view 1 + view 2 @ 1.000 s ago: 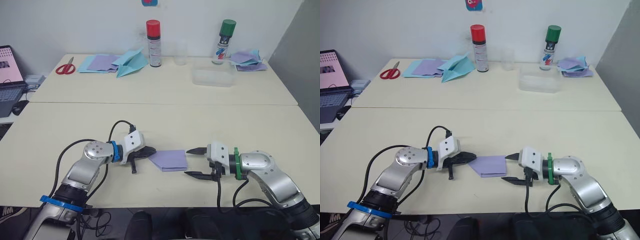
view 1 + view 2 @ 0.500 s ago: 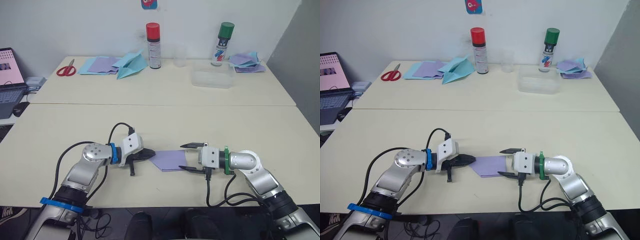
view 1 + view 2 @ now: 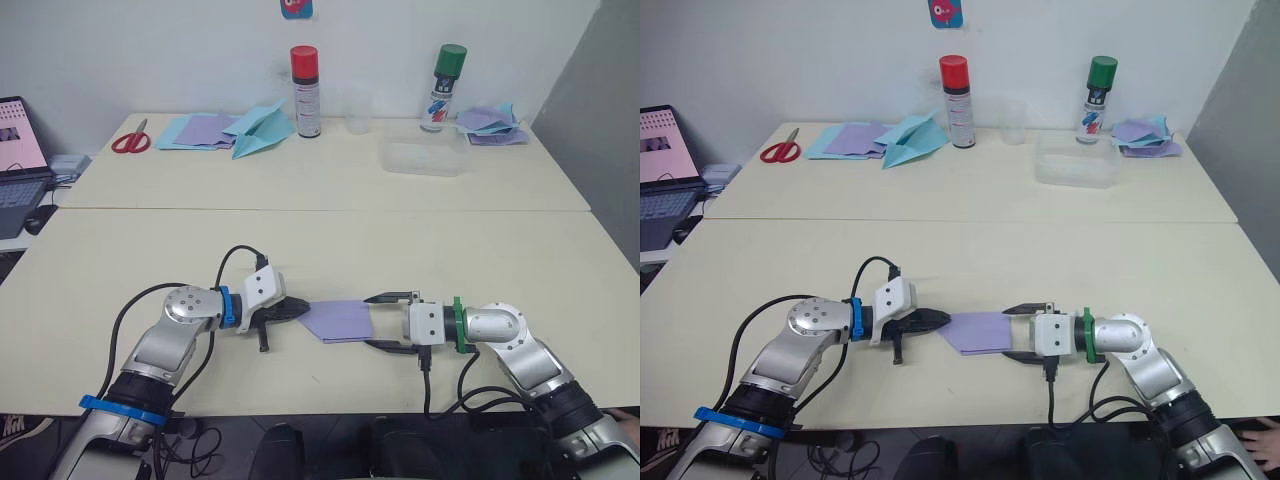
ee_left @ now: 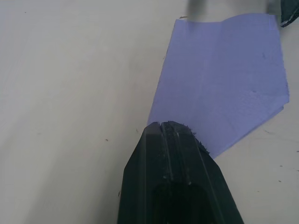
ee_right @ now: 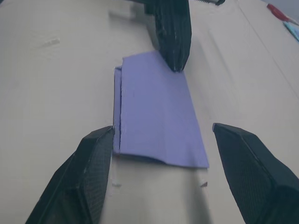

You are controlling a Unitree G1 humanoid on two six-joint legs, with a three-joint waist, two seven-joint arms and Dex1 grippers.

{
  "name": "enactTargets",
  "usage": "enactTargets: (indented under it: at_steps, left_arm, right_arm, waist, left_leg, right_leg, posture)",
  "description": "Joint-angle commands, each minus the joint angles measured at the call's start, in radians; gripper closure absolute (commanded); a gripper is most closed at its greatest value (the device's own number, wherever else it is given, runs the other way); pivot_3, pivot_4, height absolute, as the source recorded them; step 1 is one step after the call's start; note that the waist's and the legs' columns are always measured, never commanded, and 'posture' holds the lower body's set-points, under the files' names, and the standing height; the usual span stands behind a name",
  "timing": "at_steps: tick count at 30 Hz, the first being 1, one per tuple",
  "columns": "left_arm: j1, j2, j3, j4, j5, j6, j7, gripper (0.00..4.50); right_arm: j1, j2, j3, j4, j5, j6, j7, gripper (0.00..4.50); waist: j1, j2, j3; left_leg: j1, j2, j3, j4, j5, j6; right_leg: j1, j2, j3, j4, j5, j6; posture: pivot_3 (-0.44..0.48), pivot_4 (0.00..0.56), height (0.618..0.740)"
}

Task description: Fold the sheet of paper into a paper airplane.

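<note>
A folded sheet of paper (image 3: 338,321) lies flat on the table (image 3: 400,250) near its front edge, between two robot grippers. The left gripper (image 3: 299,309), fingers pressed together, rests its tip on the paper's left corner. The right gripper (image 3: 373,322) has its fingers spread wide, one on either side of the paper's right edge, not clamping it.

Spray cans: two before me, red-capped can (image 3: 306,90) and green-capped can (image 3: 445,86)
Scissors: one red pair (image 3: 130,136), left of the red-capped can
Blue paper plane: one (image 3: 260,127), just beside that can
Clear plastic tub: one (image 3: 421,157)
Clear cup: one (image 3: 358,111)
Laptop: one (image 3: 18,150)
Folded purple sheet between the grippers: one (image 3: 339,320)
</note>
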Motion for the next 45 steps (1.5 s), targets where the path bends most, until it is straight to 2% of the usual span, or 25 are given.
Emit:
enactTargets:
  at_steps: [1,10,15,29,32,40,45]
  left_arm:
    - [0.019,-0.002,-0.029,0.026,0.022,0.018,-0.016,4.47]
    - [0.008,-0.009,-0.031,0.033,0.025,0.019,-0.016,4.47]
    - [0.003,-0.012,-0.031,0.038,0.027,0.019,-0.020,4.47]
    - [0.007,-0.011,-0.028,0.029,0.027,0.025,-0.020,4.47]
    - [0.010,-0.008,-0.026,0.026,0.026,0.026,-0.021,4.50]
    - [0.012,-0.006,-0.025,0.031,0.029,0.025,-0.026,4.50]
    - [0.008,-0.003,-0.030,0.035,0.030,0.025,-0.037,4.50]
  right_arm:
    - [-0.003,0.008,-0.008,-0.022,0.012,-0.014,-0.005,1.00]
    - [-0.022,0.050,-0.013,-0.004,0.014,0.011,-0.022,1.00]
    - [-0.060,0.112,0.008,0.008,0.017,0.035,-0.025,1.00]
    - [-0.176,0.229,0.089,0.236,-0.041,-0.079,-0.013,1.00]
    - [-0.192,0.233,0.087,0.257,-0.019,-0.085,0.014,1.58]
    - [-0.192,0.235,0.069,0.245,0.022,-0.062,0.045,4.46]
    - [-0.193,0.248,0.045,0.214,0.048,0.011,0.031,4.46]
  waist:
    - [0.000,0.000,0.000]
    - [0.000,0.000,0.000]
    - [0.000,0.000,0.000]
    - [0.000,0.000,0.000]
    - [0.000,0.000,0.000]
    - [0.000,0.000,0.000]
    - [0.000,0.000,0.000]
  left_leg:
    - [0.000,0.000,0.000,0.000,0.000,0.000]
    - [0.000,0.000,0.000,0.000,0.000,0.000]
    - [0.000,0.000,0.000,0.000,0.000,0.000]
    - [0.000,0.000,0.000,0.000,0.000,0.000]
    - [0.000,0.000,0.000,0.000,0.000,0.000]
    - [0.000,0.001,-0.001,0.000,0.000,0.000]
    - [0.000,0.001,0.000,0.000,0.000,0.000]
  right_leg:
    - [0.000,0.000,0.000,0.000,0.000,0.000]
    - [0.000,0.000,0.000,0.000,0.000,0.000]
    - [0.000,0.000,0.000,0.000,0.000,0.000]
    - [0.000,0.000,0.000,0.000,0.000,0.000]
    - [0.000,-0.001,0.000,0.000,0.000,0.000]
    - [0.000,-0.001,0.000,0.000,0.000,0.000]
    - [0.000,-0.002,0.000,0.000,0.000,0.000]
  posture:
    - [0.000,0.150,0.740]
    - [0.000,0.150,0.740]
    - [0.000,0.150,0.740]
    - [0.000,0.150,0.740]
    - [0.000,0.150,0.740]
    - [0.000,0.150,0.740]
    - [0.000,0.150,0.740]
